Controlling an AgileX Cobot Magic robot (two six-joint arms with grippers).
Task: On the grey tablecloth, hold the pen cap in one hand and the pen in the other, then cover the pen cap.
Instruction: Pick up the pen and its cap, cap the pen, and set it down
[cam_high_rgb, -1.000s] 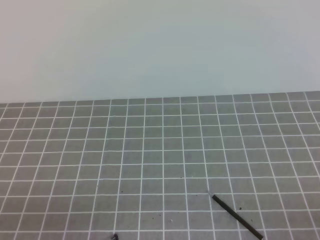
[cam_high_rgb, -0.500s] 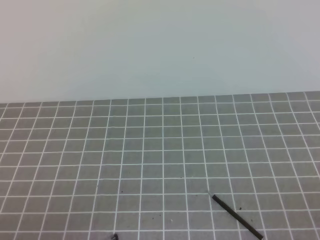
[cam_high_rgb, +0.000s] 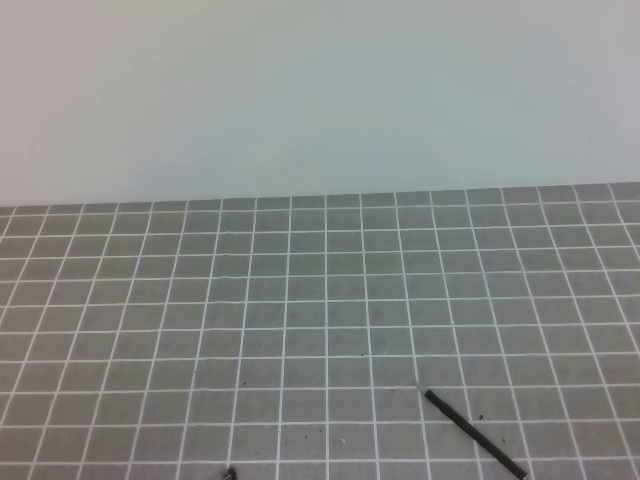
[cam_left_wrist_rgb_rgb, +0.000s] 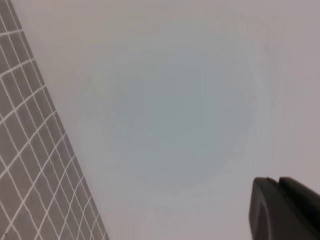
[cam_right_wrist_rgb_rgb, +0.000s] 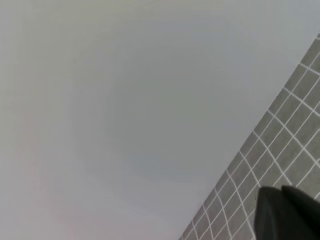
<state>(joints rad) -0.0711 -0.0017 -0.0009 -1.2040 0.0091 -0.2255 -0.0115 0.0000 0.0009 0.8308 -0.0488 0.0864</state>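
Observation:
The grey tablecloth (cam_high_rgb: 300, 300) with its white grid fills the lower half of the exterior high view. On it the thin black pen (cam_high_rgb: 474, 433) lies slanted at the lower right, its pale tip pointing up-left. The pen cap (cam_high_rgb: 230, 474) is a tiny black piece at the bottom edge, left of centre, partly cut off. Neither arm shows in that view. In the left wrist view my left gripper (cam_left_wrist_rgb_rgb: 278, 187) is a dark shape at the lower right, fingers together and empty. My right gripper (cam_right_wrist_rgb_rgb: 280, 195) looks the same in the right wrist view, shut on nothing.
A plain pale surface (cam_high_rgb: 320, 90) lies beyond the cloth's far edge and fills most of both wrist views. A strip of cloth (cam_left_wrist_rgb_rgb: 20, 150) shows at the left of the left wrist view and a corner of cloth (cam_right_wrist_rgb_rgb: 280, 150) at the right wrist view's lower right.

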